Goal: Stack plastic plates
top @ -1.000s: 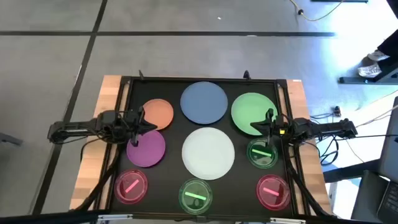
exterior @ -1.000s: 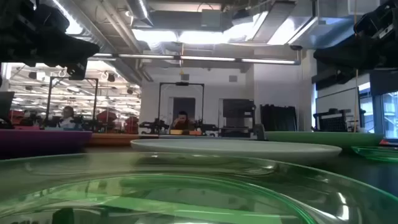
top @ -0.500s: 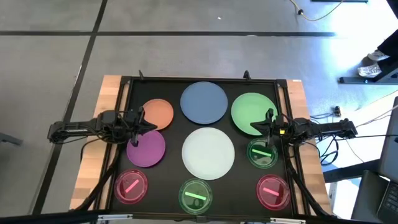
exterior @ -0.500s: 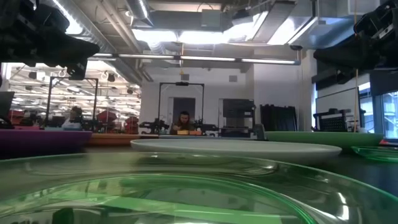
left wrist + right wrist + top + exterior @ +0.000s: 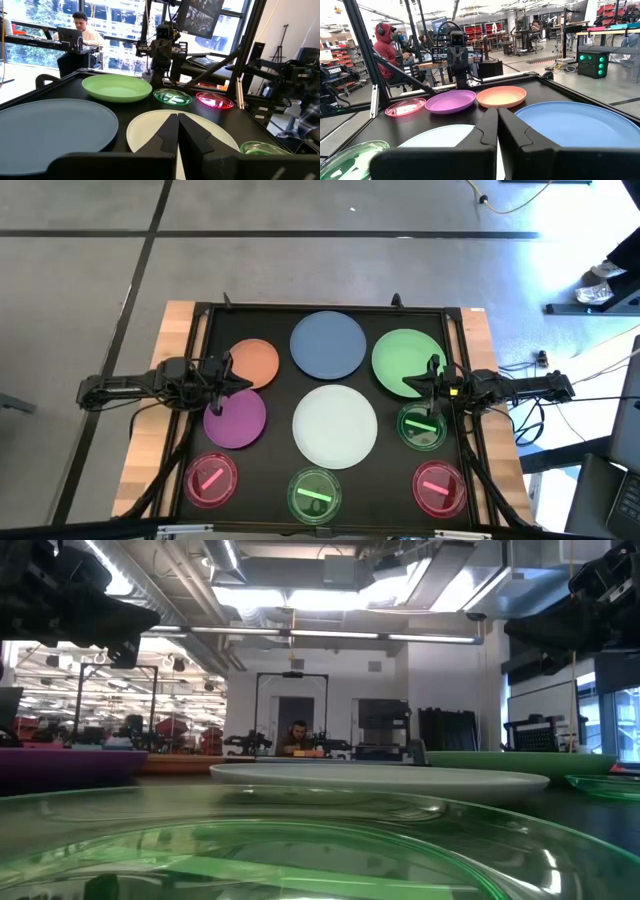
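Nine plates lie flat on the black mat. At the far side are the orange plate (image 5: 254, 363), the large blue plate (image 5: 328, 344) and the large green plate (image 5: 408, 361). The purple plate (image 5: 236, 418), the large white plate (image 5: 334, 426) and a small see-through green dish (image 5: 421, 427) lie in the middle. Near the front are a pink dish (image 5: 211, 478), a green dish (image 5: 314, 495) and another pink dish (image 5: 438, 487). My left gripper (image 5: 226, 377) hovers shut between orange and purple. My right gripper (image 5: 429, 378) hovers shut over the green plate's near edge.
A raised black frame (image 5: 325, 307) borders the mat, with wooden table edges (image 5: 150, 430) on both sides. Black mat shows between the plates. In the low view the arms hang high at the left (image 5: 70, 600) and right (image 5: 590, 610). People sit in the room beyond.
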